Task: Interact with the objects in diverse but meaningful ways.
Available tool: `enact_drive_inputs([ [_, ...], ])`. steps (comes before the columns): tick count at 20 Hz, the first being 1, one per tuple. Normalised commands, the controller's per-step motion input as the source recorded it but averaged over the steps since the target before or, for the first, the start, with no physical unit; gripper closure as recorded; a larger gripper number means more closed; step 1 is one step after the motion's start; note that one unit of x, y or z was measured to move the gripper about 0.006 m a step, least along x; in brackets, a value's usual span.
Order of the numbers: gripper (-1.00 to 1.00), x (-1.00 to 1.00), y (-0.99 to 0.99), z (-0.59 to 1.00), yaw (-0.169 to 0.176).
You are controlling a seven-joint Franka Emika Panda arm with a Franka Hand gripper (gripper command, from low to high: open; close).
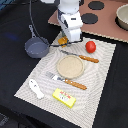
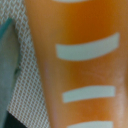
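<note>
While my pincer (image 1: pixel 66 40) hung low at the placemat's (image 1: pixel 100 75) far edge, right over the bread loaf (image 2: pixel 75 65), the wrist view was filled with orange crust and pale stripes. My jaws were spread, not pinching. The loaf lay between the small grey pan (image 1: pixel 37 48) and the tomato (image 1: pixel 90 46). I judged it best to stay centred across the loaf's width and squeeze gently, keeping clear of the pan rim.
</note>
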Motion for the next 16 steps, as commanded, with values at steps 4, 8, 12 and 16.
enact_drive_inputs([
  [4, 1.00, 0.15, 0.08, -0.04, 0.068],
  [8, 1.00, 0.17, 0.11, 0.85, 0.016],
  [12, 1.00, 0.46, 0.02, 1.00, 0.000],
  [16, 1.00, 0.65, -0.07, 1.00, 0.000],
])
